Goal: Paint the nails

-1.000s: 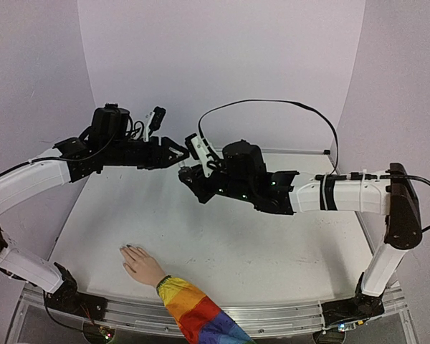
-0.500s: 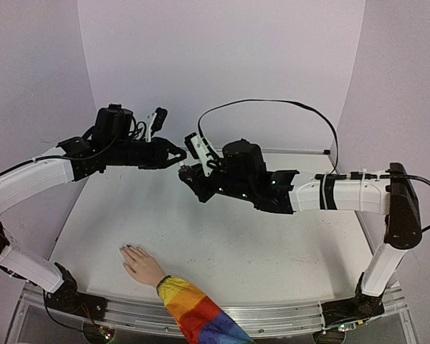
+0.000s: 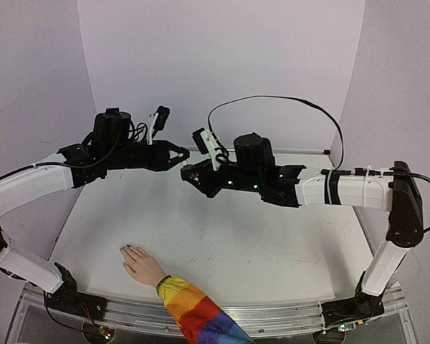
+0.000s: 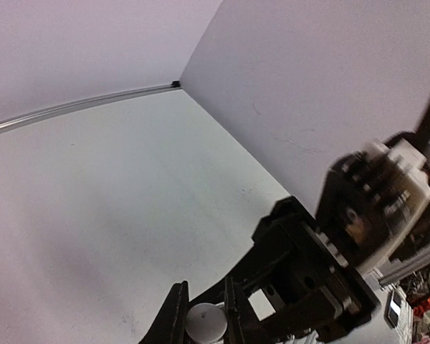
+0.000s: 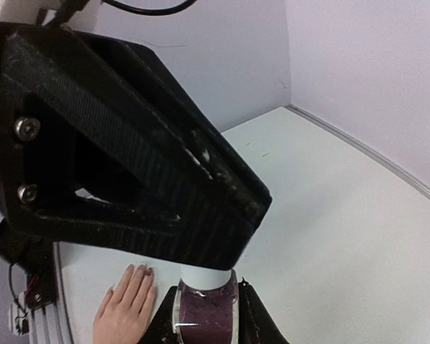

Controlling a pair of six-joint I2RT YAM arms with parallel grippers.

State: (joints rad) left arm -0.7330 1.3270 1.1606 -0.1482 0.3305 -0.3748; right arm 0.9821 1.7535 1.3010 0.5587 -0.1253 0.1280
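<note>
Swung slightly rightward since a second ago, both arms, only the right one risen; left fingers (image 4: 173, 321), then half open, now clamped on the small round white cap (image 4: 206, 324).

Nearest, at the white counter's (image 3: 272, 244) front edge: pale beige hand in a rainbow-striped sleeve (image 3: 143, 266), lying flat, tiny nails (image 5: 140, 269) pointing away, at least one of them dark.

Further back, held in the air: dark purple glass bottle (image 5: 204, 309), gripped by the right fingers (image 5: 252, 326).

Likely step: uncapping. Keep the bottle steady, turn the cap squarely about its axis, then draw straight out.

2 robot arms (image 3: 29, 183) (image 3: 351, 192), 1 dark bottle (image 5: 206, 315), 1 white cap (image 4: 206, 322), 1 beige hand (image 3: 142, 265).
</note>
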